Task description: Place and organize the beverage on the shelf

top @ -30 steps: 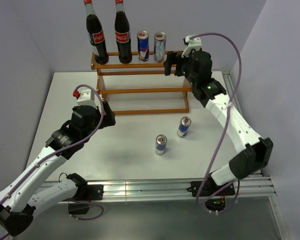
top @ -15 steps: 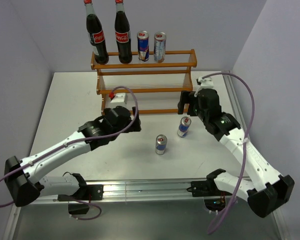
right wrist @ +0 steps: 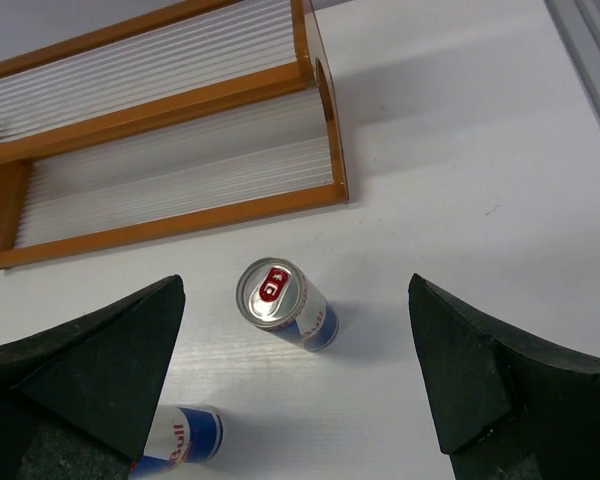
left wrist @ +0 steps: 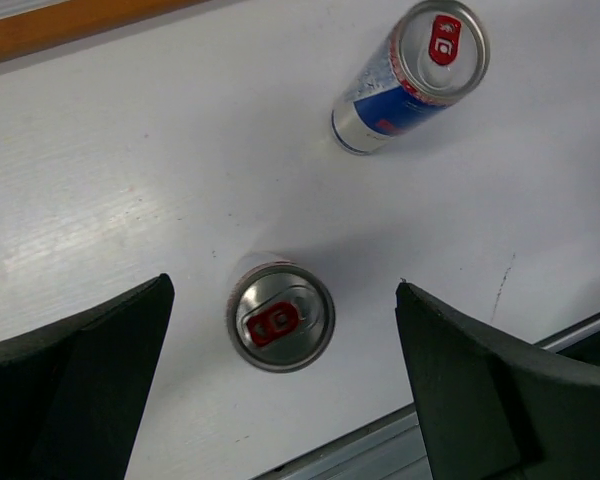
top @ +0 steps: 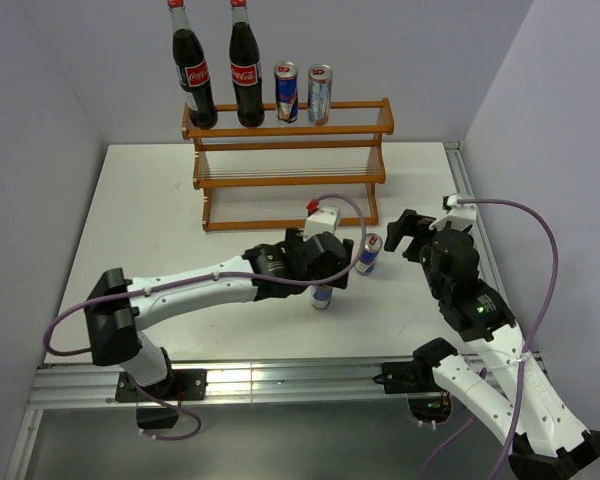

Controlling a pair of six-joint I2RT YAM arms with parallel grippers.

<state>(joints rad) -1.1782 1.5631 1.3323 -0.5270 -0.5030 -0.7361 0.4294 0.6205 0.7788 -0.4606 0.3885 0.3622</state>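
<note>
Two cola bottles (top: 195,70) (top: 245,65) and two cans (top: 286,92) (top: 320,94) stand on the top tier of the shelf (top: 290,160). Two more cans stand on the table. My left gripper (top: 330,272) hovers open over the near can (top: 322,297). In the left wrist view that can (left wrist: 280,316) sits between the spread jaws of the left gripper (left wrist: 283,288), apart from both. My right gripper (top: 405,235) is open just right of the other can (top: 368,254). In the right wrist view that can (right wrist: 280,303) lies below the right gripper (right wrist: 295,285).
The shelf's two lower tiers (right wrist: 180,150) hold nothing. The other table can shows at the upper right in the left wrist view (left wrist: 412,75) and near the middle in the right wrist view (right wrist: 180,435). The table's metal front rail (top: 300,375) runs close below the cans.
My left arm swung right from the shelf's front to above the near can. My right arm drew back from the shelf's top tier toward the near right, beside the other can.
</note>
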